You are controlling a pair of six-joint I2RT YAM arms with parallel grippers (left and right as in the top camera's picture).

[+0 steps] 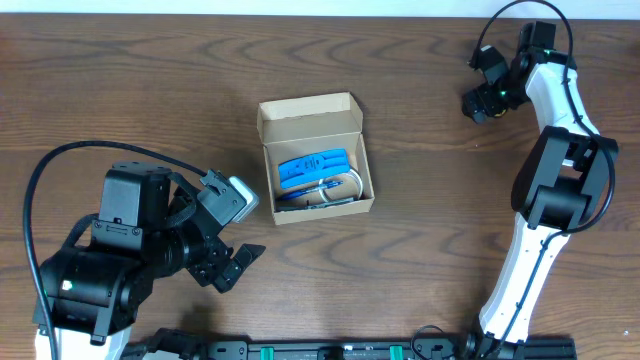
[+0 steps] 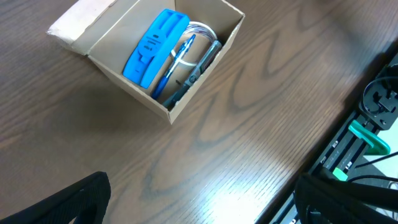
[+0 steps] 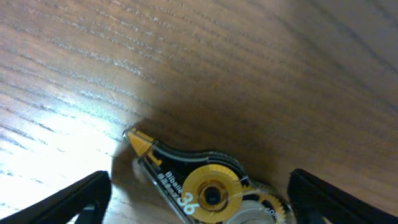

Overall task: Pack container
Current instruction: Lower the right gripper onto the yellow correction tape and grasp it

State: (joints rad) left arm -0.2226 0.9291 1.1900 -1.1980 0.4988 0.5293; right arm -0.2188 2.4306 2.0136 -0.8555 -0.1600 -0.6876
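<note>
The tan cardboard container [image 1: 308, 107] stands open at mid-table with its flap lid folded back. It also shows in the left wrist view [image 2: 122, 84]. Inside lie a blue flat packet [image 1: 312, 165] [image 2: 152, 50], a blue pen [image 2: 175, 60], a dark pen [image 2: 200, 67] and a coiled white cable [image 2: 203, 29]. My left gripper [image 1: 232, 268] [image 2: 199, 205] is open and empty, high near the front edge, left of the box. My right gripper [image 1: 482, 100] [image 3: 202, 202] is open at the far right, its fingers either side of a yellow-and-black correction tape roller [image 3: 202, 186] lying on the table.
A black rail with green clips [image 2: 365, 138] runs below the table's front edge. The right arm's white links [image 1: 545, 190] stretch down the right side. The left arm's black body and cable [image 1: 110, 250] fill the front left corner.
</note>
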